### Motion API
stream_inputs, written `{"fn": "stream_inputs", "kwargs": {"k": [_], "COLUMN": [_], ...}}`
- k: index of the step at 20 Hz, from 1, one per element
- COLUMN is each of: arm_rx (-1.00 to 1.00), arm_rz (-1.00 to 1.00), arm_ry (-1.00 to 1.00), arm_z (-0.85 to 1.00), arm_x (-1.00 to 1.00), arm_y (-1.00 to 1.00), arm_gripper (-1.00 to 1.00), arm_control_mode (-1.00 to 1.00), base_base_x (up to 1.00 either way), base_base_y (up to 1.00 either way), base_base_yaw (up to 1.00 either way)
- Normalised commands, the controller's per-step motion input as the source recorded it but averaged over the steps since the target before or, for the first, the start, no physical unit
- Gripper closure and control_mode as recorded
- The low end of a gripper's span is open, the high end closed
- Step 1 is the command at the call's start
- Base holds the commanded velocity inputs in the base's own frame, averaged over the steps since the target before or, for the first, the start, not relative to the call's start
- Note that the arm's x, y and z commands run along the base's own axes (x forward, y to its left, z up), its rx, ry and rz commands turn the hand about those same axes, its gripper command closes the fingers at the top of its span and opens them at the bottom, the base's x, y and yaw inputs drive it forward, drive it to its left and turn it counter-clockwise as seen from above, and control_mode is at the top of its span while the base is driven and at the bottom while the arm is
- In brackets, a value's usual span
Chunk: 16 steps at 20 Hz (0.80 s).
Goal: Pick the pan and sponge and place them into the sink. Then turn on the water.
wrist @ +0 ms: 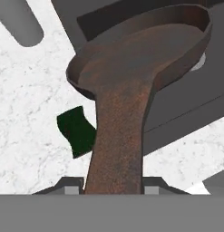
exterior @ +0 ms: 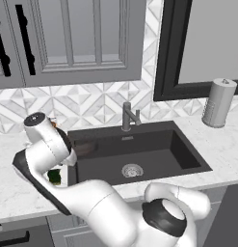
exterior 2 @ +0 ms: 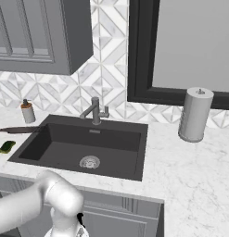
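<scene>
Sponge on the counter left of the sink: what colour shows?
Green: the sponge shows its green side with a yellow edge, clearest in the right base view.

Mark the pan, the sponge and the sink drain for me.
pan (wrist: 145, 50): hand view, on the inside of the bowl.
sponge (exterior 2: 6, 146): right base view, on its green top, on the counter left of the sink.
sink drain (exterior: 132, 170): left base view, on the round silver strainer in the basin floor.
</scene>
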Motion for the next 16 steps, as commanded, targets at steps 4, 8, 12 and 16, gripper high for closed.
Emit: {"fn": "stream_inputs", "kwargs": {"k": [4, 8, 12, 16], "arm_rx": [0.09, 0.06, 0.05, 0.06], "arm_rz": [-0.42, -0.43, -0.41, -0.35], "arm_ry": [0.00, 0.01, 0.00, 0.00], "arm_z": [0.02, 0.04, 0.02, 0.00], "arm_x": [0.00, 0.12, 0.34, 0.46], "arm_y": [-0.97, -0.87, -0.78, -0.75], "arm_gripper": [1.00, 1.00, 1.00, 1.00], "arm_control_mode": [-1.00, -1.00, -1.00, -1.00], "base_base_x": [0.00, 0.00, 0.00, 0.00], "base_base_y": [0.00, 0.00, 0.00, 0.00], "base_base_yaw": [0.00, 0.00, 0.00, 0.00]}}
